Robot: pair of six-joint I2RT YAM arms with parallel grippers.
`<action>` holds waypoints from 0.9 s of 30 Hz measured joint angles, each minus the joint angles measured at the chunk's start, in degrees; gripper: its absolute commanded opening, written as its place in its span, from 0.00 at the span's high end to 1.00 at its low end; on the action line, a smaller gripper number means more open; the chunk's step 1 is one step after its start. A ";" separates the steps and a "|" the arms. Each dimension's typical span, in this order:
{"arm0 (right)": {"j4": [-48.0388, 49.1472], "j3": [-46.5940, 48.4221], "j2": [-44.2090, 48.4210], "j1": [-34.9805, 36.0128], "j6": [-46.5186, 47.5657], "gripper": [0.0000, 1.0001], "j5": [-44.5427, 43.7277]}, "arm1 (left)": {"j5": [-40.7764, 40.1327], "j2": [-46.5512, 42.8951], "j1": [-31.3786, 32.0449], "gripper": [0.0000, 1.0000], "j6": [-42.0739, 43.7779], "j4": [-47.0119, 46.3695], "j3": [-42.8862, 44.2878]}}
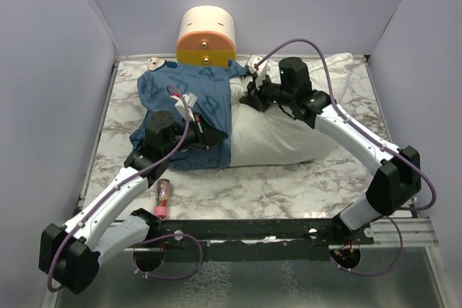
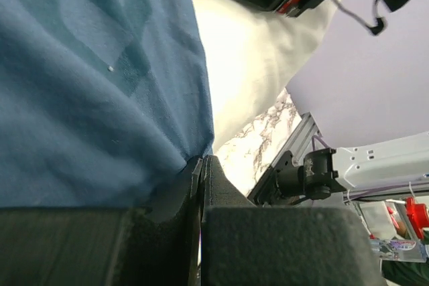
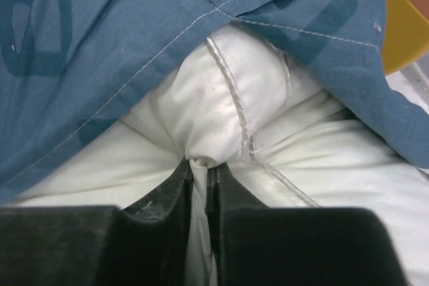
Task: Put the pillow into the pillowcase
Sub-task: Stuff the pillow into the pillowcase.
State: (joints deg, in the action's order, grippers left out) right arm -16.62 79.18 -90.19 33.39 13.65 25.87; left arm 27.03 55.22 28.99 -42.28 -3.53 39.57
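The white pillow (image 1: 289, 138) lies across the middle of the marble table, its left end under the blue pillowcase (image 1: 189, 95). My right gripper (image 1: 254, 95) is shut on a pinch of the pillow's white fabric (image 3: 221, 125) near a seam, just below the pillowcase's stitched hem (image 3: 120, 45). My left gripper (image 1: 206, 133) is shut on the pillowcase's edge (image 2: 100, 98), its jaws pressed together with blue cloth bunched at their tips. Beyond that cloth, the left wrist view shows the pillow (image 2: 255, 65).
A cream-and-orange cylinder (image 1: 207, 36) stands at the back behind the pillowcase. A small red-and-pink object (image 1: 162, 198) lies by the left arm near the front rail (image 1: 253, 229). Lilac walls enclose the table on three sides.
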 measured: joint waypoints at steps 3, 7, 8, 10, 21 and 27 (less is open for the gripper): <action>3.67 -4.09 2.60 -0.02 -2.27 0.99 0.61 | -0.68 -3.76 0.02 0.67 0.94 1.20 0.11; 9.22 -10.10 5.81 0.00 -6.54 0.99 1.90 | -4.57 -8.02 0.28 0.48 2.54 5.20 4.02; 10.69 -11.43 6.54 0.02 -7.72 0.99 2.19 | -5.73 -8.37 0.28 0.48 2.78 6.01 5.81; 13.42 -13.64 7.58 0.07 -9.86 0.99 2.64 | -8.22 -8.20 0.31 0.48 3.45 8.61 10.88; 21.24 -18.23 8.87 0.04 -16.26 0.99 3.74 | -27.50 9.92 7.06 0.44 7.10 26.69 39.56; 23.21 -19.43 9.33 0.04 -18.71 0.99 3.80 | -41.59 21.59 13.35 0.43 10.12 37.88 48.68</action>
State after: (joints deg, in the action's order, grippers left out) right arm 6.59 59.75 -80.86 33.43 -5.06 29.67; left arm -14.57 76.82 42.35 -32.16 34.35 88.25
